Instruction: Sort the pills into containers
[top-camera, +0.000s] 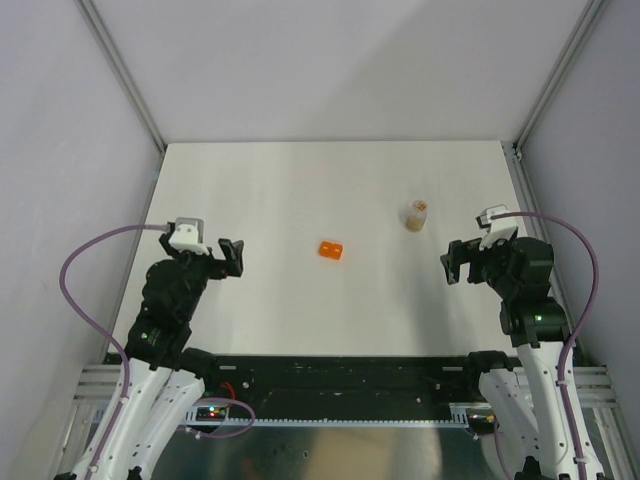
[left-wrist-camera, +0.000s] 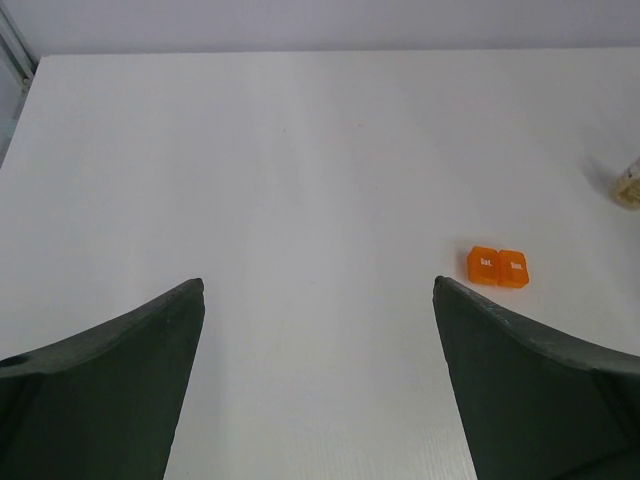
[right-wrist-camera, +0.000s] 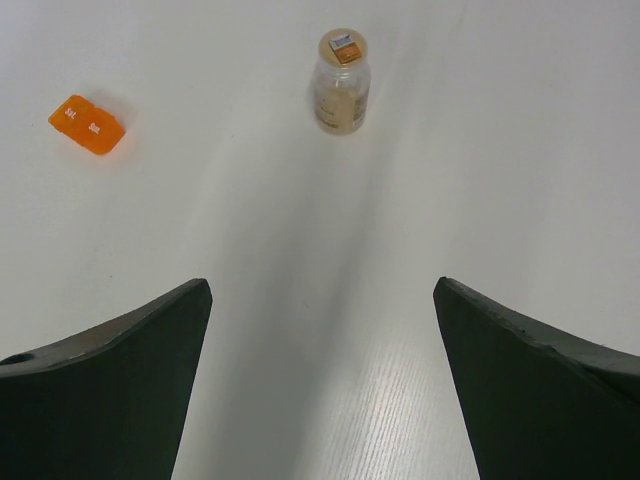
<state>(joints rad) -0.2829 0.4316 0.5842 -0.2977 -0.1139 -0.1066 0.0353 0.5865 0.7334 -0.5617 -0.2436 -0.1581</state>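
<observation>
"Pale walls (top-camera: 330, 60) round a white surface (top-camera: 300, 185). What was nearest?"

"The two grippers. The left gripper (top-camera: 232, 257) hung over the left side of the surface and the right gripper (top-camera: 456, 262) over the right. Each had its fingers (left-wrist-camera: 120, 390) spread wide, with nothing between them."

"And the containers?"

"One small orange box (top-camera: 331, 250) of two joined cells lay flat near the middle of the surface. It was between the two grippers and well apart from both. From the left wrist it showed ahead and to the right of the fingers, and from the right wrist, ahead and to the left. Each cell bore a white mark, too small to read."

"The pills?"

"Farther out, inside a clear vial (right-wrist-camera: 341, 85) that stood upright with a tan cap (right-wrist-camera: 343, 46), ahead of the right gripper and to the right of the box. The pills (right-wrist-camera: 338, 108) showed only as a tan mass through the plastic—single ones couldn't be told apart."
</observation>
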